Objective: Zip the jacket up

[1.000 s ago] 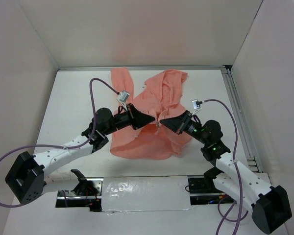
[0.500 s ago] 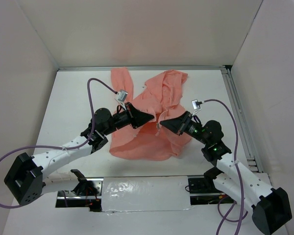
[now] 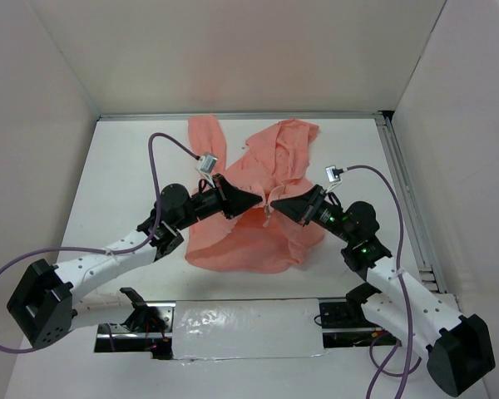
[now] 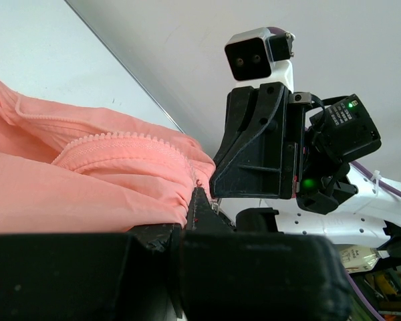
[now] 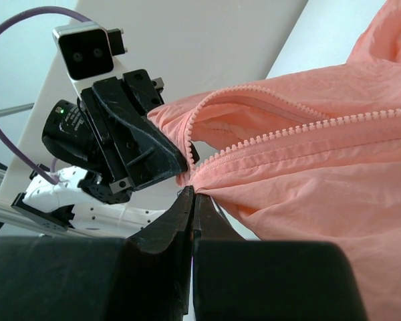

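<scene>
Left end effector and right end effector each pinch the jacket at its zipper foot, tips meeting. Next step, by my reading: one anchors while the other draws away along the teeth.

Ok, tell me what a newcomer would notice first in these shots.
The salmon-pink jacket sprawls wrinkled across the middle of the white table, by far the biggest splash of colour. Right on it, the left gripper and right gripper meet tip to tip. Each pinches fabric where the two parted rows of zipper teeth converge.
</scene>
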`<state>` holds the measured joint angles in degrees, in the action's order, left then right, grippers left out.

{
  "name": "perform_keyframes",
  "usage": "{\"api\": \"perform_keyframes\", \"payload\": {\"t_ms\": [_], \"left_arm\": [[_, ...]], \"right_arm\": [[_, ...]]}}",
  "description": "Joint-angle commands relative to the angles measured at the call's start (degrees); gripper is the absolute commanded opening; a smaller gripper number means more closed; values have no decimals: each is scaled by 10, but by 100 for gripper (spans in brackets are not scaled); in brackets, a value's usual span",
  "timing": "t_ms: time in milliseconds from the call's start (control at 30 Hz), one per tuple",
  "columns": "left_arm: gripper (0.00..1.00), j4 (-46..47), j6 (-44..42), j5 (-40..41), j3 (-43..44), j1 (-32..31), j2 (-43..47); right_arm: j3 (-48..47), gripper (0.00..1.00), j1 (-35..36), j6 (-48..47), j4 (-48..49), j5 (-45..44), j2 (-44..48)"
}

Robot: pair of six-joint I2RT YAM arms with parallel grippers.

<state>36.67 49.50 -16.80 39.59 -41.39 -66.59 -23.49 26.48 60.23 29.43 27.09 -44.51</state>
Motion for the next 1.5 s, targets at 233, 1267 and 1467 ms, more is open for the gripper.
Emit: {"api": "perform_keyframes", "payload": {"t_ms": [233, 1267, 1467], "left_arm": [[0, 44, 0, 3, -7, -4, 23], [0, 39, -6, 18, 3, -11, 8], [0, 44, -8, 18, 1, -14, 5]], "right_arm": [[-37, 0, -1, 2, 23, -3, -12], [-35, 0, 4, -16, -20, 8, -7], [-32, 0, 3, -12, -10, -1, -5]]}}
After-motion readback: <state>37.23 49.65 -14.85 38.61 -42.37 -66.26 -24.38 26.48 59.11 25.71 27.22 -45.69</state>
